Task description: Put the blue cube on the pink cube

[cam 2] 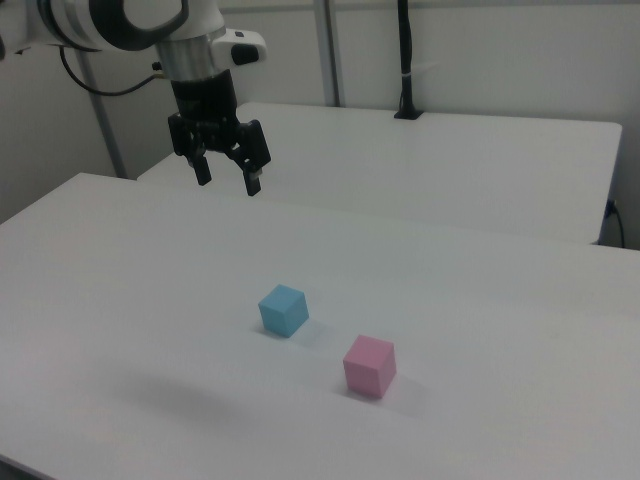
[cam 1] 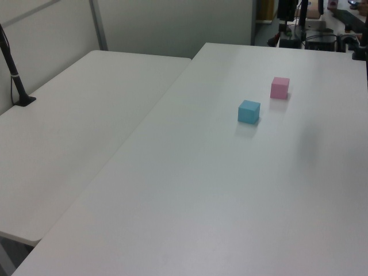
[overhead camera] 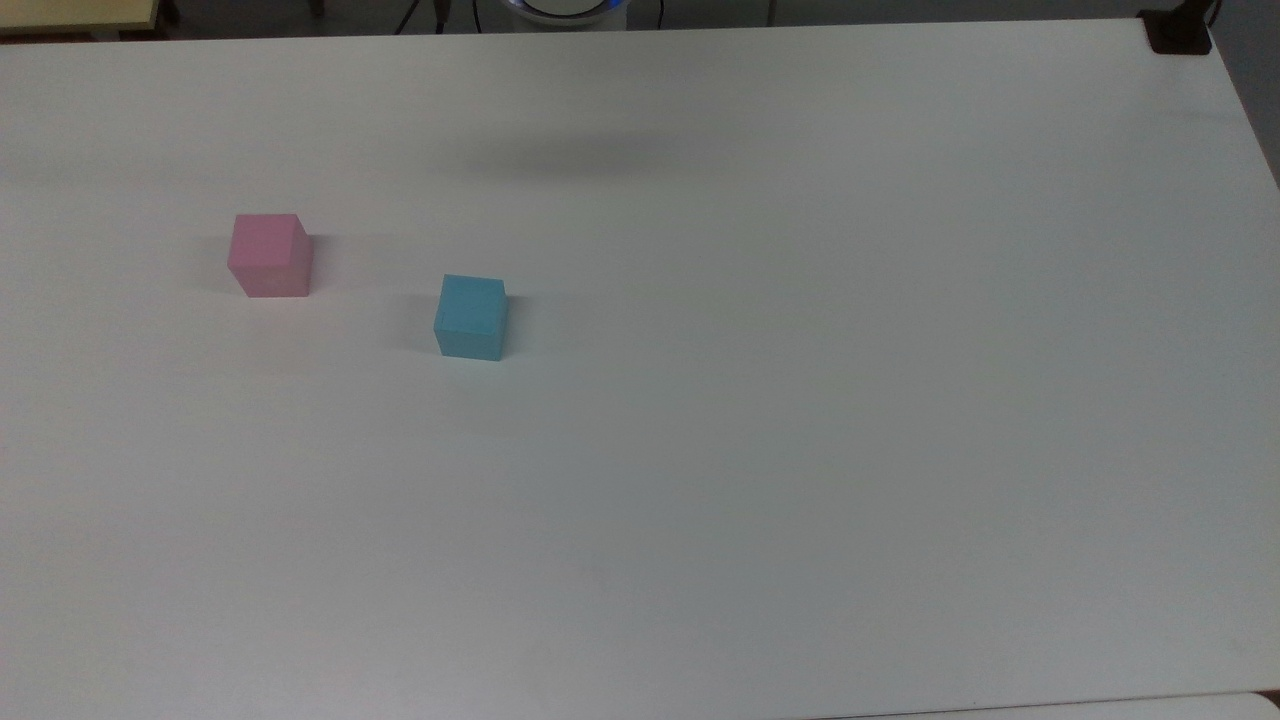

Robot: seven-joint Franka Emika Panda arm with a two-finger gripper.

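My gripper (cam 2: 228,182) hangs high with its jaws spread and empty, well above the table (overhead camera: 800,400), because nothing is picked yet. The blue cube (overhead camera: 471,317) sits apart from the pink cube (overhead camera: 269,255), both well inside the table's edges, clear for a straight descent.

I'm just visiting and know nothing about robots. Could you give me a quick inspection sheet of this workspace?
Surface: white table, plain and bare apart from two cubes.
Job's things: blue cube and pink cube rest on the table, apart, not stacked.
Clutter: nothing seen.
Grippers: gripper hangs open, high above the table, away from both cubes, holding nothing.
Cables: black cable at the arm; more cables beyond the table's far end.
Surroundings: second white table alongside, with a black post standing on it.
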